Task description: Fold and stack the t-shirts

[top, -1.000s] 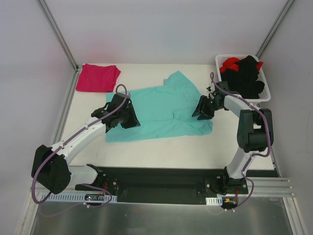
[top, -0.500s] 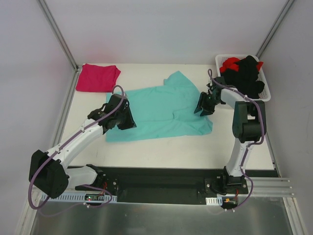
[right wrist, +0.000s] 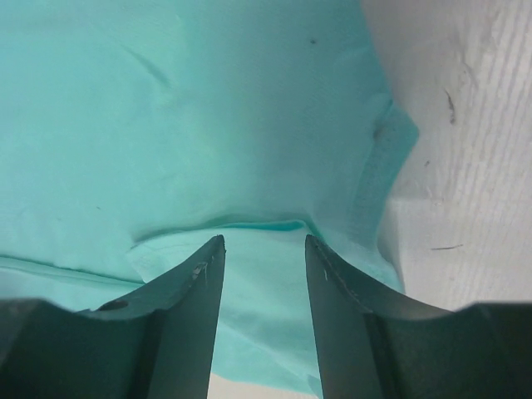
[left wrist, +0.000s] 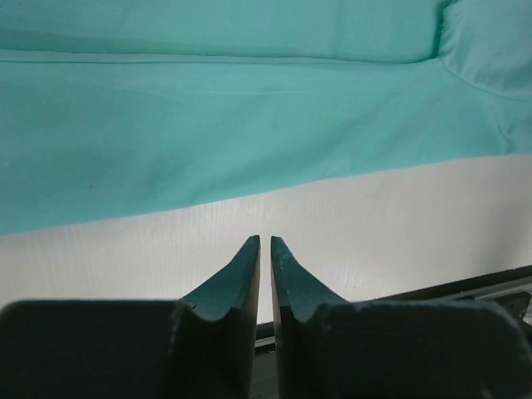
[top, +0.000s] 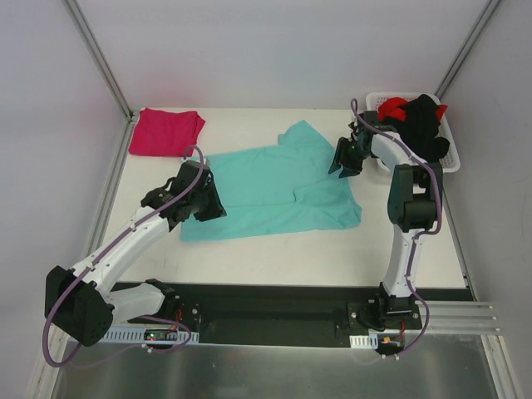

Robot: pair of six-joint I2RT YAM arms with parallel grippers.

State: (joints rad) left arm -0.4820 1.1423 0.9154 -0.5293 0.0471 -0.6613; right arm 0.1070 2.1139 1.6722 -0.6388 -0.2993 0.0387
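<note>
Top external view: teal t-shirt point(top: 274, 187) lies spread mid-table point(top: 291, 249); folded magenta t-shirt point(top: 166, 131) far left. White basket point(top: 374, 104), far right, holds black and red garments point(top: 420, 125). Left gripper point(left wrist: 265, 241), pressed together and empty, sits just off the teal hem. Right gripper point(right wrist: 264, 239), spread, is above its right sleeve.

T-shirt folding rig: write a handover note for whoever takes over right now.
Left gripper: shut, empty, at the left edge of the teal t-shirt.
Right gripper: open, empty, over the same shirt's right side by a sleeve.
Teal t-shirt lies spread mid-table. Pink t-shirt lies folded at the far left corner. Black and red garments sit in the white basket, far right.
Done: pink folded. Left: fold teal, stack it on pink, then the basket's garments.
</note>
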